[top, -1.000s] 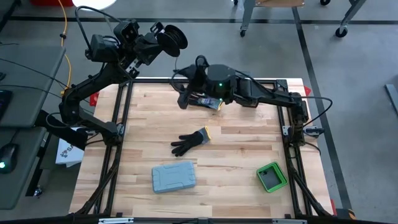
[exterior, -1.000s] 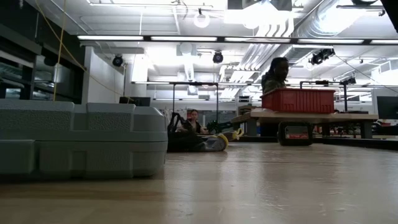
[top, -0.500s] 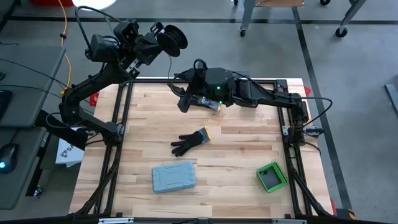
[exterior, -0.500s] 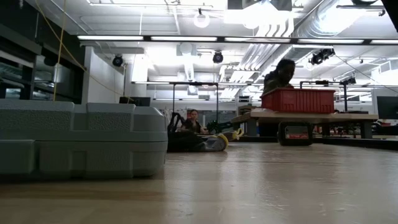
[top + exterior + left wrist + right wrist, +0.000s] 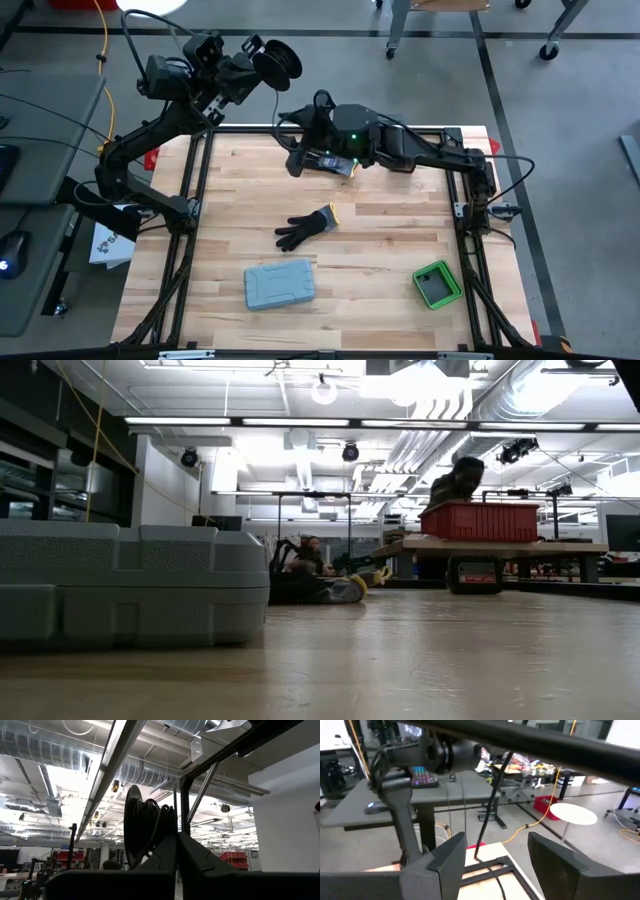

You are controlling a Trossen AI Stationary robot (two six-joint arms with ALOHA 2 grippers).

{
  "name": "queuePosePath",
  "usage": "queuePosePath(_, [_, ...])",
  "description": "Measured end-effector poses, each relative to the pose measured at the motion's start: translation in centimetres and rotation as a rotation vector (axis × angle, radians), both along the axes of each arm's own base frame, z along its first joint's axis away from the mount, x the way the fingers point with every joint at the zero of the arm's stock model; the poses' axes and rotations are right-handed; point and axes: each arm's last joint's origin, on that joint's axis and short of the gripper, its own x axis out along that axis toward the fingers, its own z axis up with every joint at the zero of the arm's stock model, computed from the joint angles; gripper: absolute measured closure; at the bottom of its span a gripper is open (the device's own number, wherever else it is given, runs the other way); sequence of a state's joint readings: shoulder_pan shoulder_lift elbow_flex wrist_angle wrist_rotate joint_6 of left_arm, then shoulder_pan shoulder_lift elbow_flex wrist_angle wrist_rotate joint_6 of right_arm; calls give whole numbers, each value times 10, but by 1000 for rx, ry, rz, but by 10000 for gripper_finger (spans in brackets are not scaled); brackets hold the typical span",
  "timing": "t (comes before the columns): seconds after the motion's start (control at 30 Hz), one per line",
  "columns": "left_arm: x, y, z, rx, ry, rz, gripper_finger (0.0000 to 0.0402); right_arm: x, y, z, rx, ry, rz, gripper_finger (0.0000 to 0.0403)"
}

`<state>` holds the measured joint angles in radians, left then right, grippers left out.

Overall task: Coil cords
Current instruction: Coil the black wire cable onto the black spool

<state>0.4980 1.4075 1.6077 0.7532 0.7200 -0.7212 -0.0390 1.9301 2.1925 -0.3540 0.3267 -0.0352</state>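
Cord coil held clenched in left gripper, upper left of frame, off table; right gripper released, lower right of coil, nearer arm.

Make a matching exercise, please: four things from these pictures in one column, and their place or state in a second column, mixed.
Things:
1. black coil
2. black glove
3. grey case
4. green box

Places or states:
A. table's near right part
B. near edge, left of centre
C. in the shut left gripper, beyond the table's far edge
D. table's middle

Pairs: 1-C, 2-D, 3-B, 4-A
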Motion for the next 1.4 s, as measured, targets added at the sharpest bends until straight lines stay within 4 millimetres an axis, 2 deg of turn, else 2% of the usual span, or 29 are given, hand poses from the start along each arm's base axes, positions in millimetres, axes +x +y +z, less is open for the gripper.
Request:
queuePosePath(0.27, [0,0,0,-4,-2,3,400,1,2,2,13,-25,48,200])
queuePosePath(0.57, [0,1,0,-17,-8,13,400,3,0,0,16,-26,44,253])
queuePosePath(1.17, [0,0,0,-23,-7,8,400,5,-5,-1,31,-43,51,257])
queuePosePath(1.4, [0,0,0,-23,-7,8,400,5,-4,-1,30,-43,60,283])
